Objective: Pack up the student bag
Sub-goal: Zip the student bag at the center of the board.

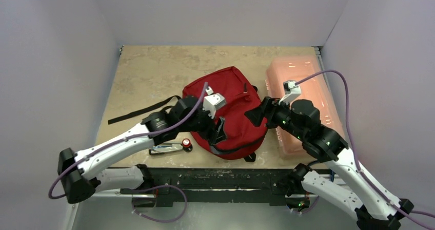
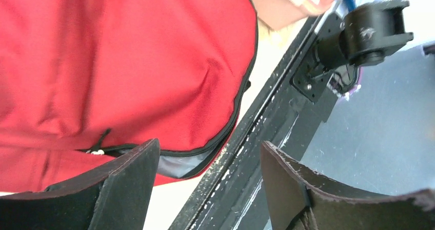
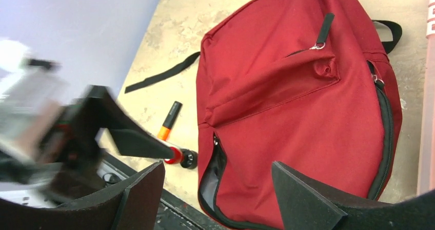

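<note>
Over the beige stone-patterned counter [image 1: 154, 71], through the top camera, I am seeing the dark red fabric backpack [image 1: 238, 112] lying flat near the middle. A pale pink translucent plastic box [image 1: 302, 76] is sitting just beside it on the right, and a black strap [image 1: 138, 112] is trailing across the counter to the left. My left pincer [image 1: 218, 131] is hanging over the bag's near-left part. My right pincer [image 1: 256, 114] is hanging over the bag's right edge, between bag and box. A small red-and-black knob-like piece [image 1: 186, 144] is lying on the counter near the bag's near-left corner.

Through the left wrist camera, the left pincer's two black fingers [image 2: 128, 189] are standing apart with nothing between them. Beyond them the red cloth is filling most of the view. A black zipper line is curving along its edge, and grey lining is showing at a gap. The black mounting rail [image 2: 267, 137] is running past at the counter's near edge.

Through the right wrist camera, the right pincer is likewise spread wide and gripping nothing. The bag is lying beyond it, its main zipper gaping at the near corner. An orange-and-black marker [image 3: 168, 121] is lying on the counter to the bag's left, apart from it. My left arm is showing only as a blur at the left.
</note>
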Tool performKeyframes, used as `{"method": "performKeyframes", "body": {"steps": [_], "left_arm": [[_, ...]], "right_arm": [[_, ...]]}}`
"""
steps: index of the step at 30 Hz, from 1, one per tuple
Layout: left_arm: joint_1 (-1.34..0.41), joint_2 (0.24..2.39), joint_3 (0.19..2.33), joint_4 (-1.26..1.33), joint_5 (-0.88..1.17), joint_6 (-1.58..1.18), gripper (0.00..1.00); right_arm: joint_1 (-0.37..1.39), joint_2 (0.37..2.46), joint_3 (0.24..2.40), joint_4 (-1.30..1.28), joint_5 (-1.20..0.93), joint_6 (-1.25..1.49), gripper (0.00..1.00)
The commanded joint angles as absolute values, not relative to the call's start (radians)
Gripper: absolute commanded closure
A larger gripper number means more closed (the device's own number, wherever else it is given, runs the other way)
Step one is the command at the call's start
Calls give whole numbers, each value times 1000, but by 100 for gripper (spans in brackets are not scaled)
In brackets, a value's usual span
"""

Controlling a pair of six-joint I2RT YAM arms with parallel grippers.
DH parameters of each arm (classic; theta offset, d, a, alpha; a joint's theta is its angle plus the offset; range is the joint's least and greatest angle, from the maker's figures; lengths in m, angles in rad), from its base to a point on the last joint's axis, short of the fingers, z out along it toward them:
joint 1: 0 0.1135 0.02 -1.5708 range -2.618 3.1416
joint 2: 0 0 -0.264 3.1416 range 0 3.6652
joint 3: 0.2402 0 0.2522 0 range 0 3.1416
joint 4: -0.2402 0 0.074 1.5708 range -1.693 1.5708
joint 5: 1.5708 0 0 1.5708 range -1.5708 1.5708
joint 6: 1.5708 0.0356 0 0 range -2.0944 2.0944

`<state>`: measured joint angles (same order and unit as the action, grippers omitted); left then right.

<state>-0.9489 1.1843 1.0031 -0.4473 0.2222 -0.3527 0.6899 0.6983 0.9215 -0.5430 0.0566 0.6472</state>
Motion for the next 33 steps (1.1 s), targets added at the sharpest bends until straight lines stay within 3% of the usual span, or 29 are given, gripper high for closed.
{"method": "performKeyframes", "body": {"steps": [1, 4, 9, 13, 20, 29, 33], "left_arm": [[-934, 987, 980, -481, 49, -322, 28], [-928, 911, 970, -552, -159, -358, 26], [-901, 853, 943, -637, -369, -450, 22], [-889, 787, 903, -634, -415, -474, 21], [-888, 720, 864, -616, -447, -459, 20], [-888, 746, 868, -556, -438, -402, 20], [-887, 746, 867, -550, -443, -383, 20]], "right_arm": [[693, 773, 911, -468, 25, 610, 21], [720, 858, 886, -427, 11, 624, 25], [923, 1038, 892, -299, 105, 697, 26], [974, 1184, 895, -197, 124, 792, 27], [1014, 1453, 962, -173, 166, 1057, 41], [1017, 1560, 895, -53, 271, 1285, 52], [1019, 1599, 899, -15, 299, 1316, 62]]}}
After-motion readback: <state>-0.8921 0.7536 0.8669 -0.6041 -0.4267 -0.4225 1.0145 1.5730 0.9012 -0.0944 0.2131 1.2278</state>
